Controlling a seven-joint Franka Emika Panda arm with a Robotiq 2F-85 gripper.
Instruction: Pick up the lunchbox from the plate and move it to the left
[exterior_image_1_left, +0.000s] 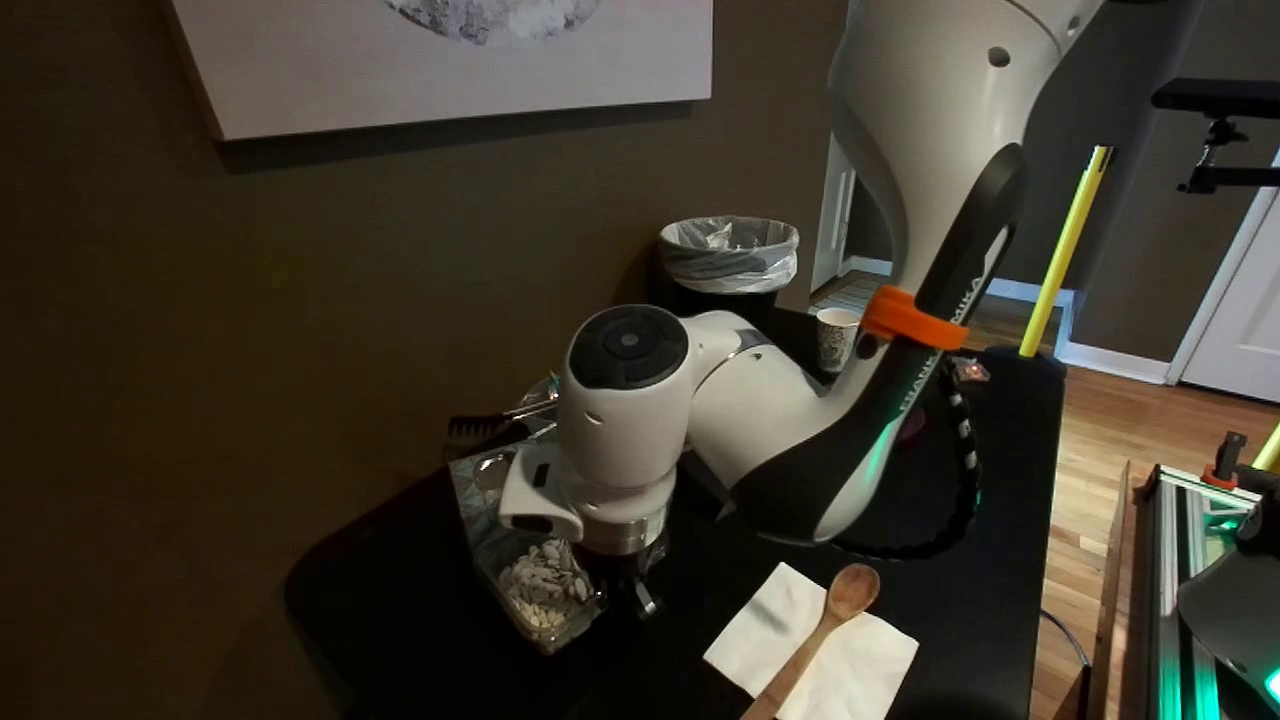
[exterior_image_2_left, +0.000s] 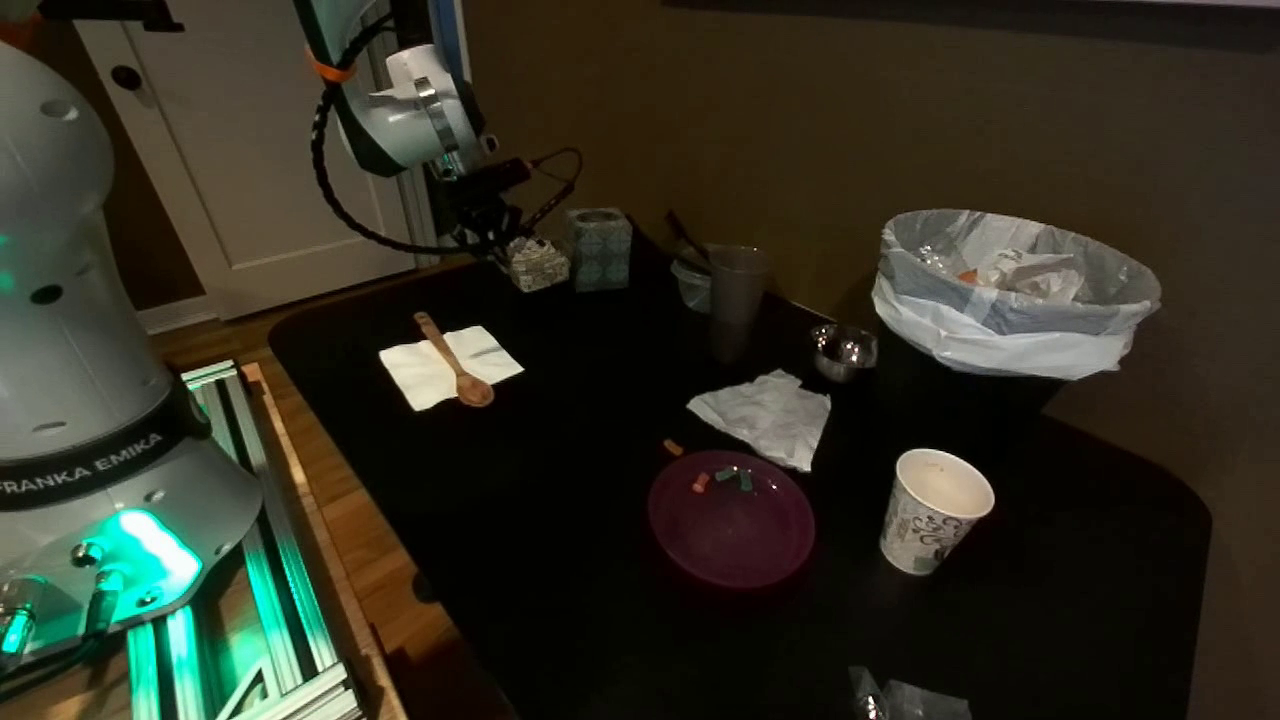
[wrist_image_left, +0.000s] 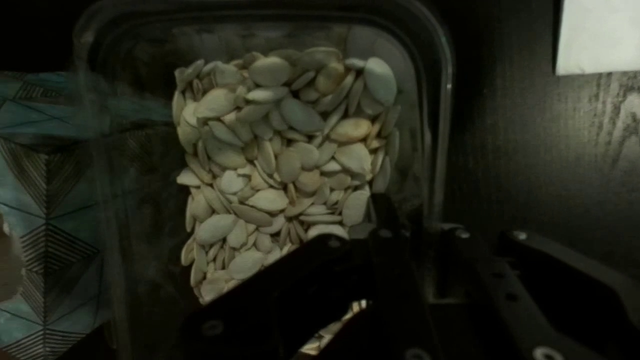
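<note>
The lunchbox (wrist_image_left: 442, 125) is a clear shallow box of pale flat seeds. It stands at the far end of the dark table in exterior view 2, and at the near left end in exterior view 1. My gripper (wrist_image_left: 400, 215) sits low astride one side wall, one finger inside, one outside. The fingertips are close together with the clear wall between them, shut on it. The gripper also shows in both exterior views (exterior_image_1_left: 630, 595) (exterior_image_2_left: 505, 242). I cannot tell whether the lunchbox touches the table. The maroon plate (exterior_image_2_left: 735, 555) lies well away from it, holding several small coloured pieces.
A patterned tissue box (exterior_image_2_left: 602, 255) stands directly beside the lunchbox. A wooden spoon (exterior_image_2_left: 450, 360) lies on a white napkin (exterior_image_2_left: 415, 375). A tall grey cup (exterior_image_2_left: 738, 300), metal bowl (exterior_image_2_left: 845, 355), crumpled napkin (exterior_image_2_left: 770, 415), paper cup (exterior_image_2_left: 925, 520) and bin (exterior_image_2_left: 1010, 340) stand farther along.
</note>
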